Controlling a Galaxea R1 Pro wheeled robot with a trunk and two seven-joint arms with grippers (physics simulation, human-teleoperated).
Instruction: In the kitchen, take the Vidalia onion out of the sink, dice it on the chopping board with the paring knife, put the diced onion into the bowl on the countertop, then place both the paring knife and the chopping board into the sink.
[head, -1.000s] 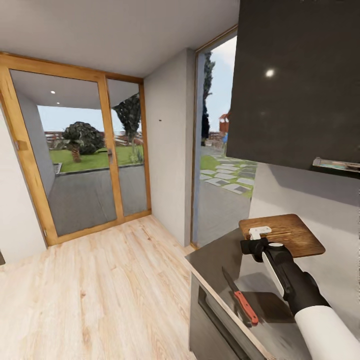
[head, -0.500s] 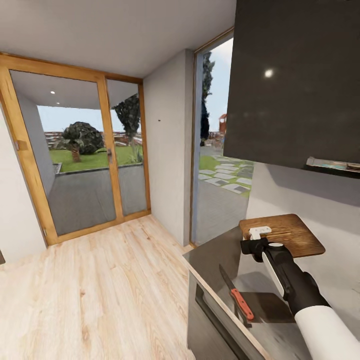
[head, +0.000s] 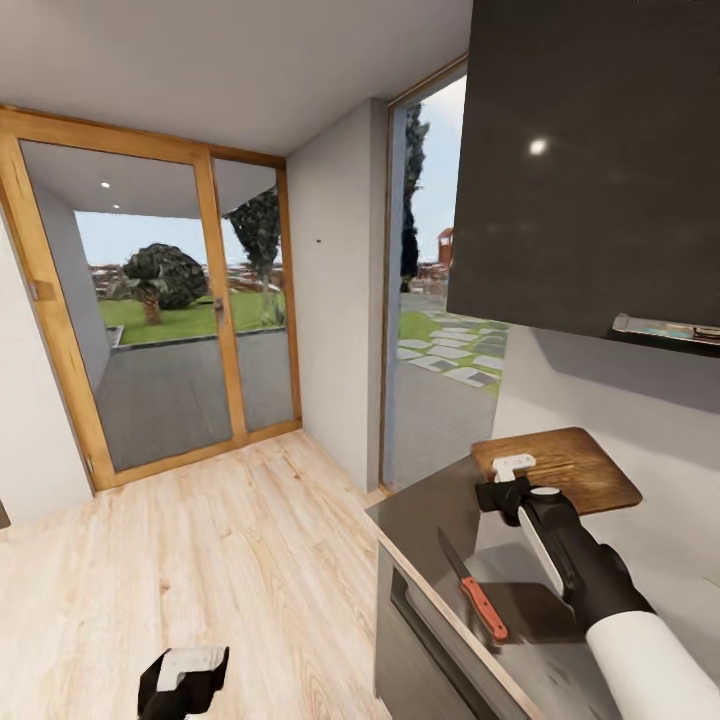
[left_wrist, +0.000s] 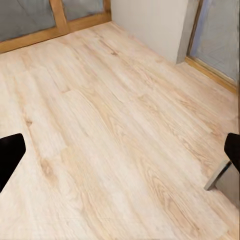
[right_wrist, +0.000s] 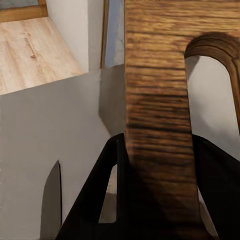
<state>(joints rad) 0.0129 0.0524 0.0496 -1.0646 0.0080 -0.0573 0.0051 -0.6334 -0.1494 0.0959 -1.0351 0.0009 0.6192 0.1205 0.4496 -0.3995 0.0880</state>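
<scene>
Cleanup phase, by the look of it: right gripper (head: 508, 478) clamps the chopping board (head: 570, 468) above the countertop (head: 430, 515), right of frame, sink-bound. Paring knife (head: 472, 587) lies below, unstowed. Left gripper (head: 185, 672), lower left, spread and empty.

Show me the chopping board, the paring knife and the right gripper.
chopping board (head: 575, 468), head view, middle of its wooden top.
paring knife (head: 484, 608), head view, orange-red handle.
right gripper (head: 512, 468), head view, between the fingertips.
</scene>
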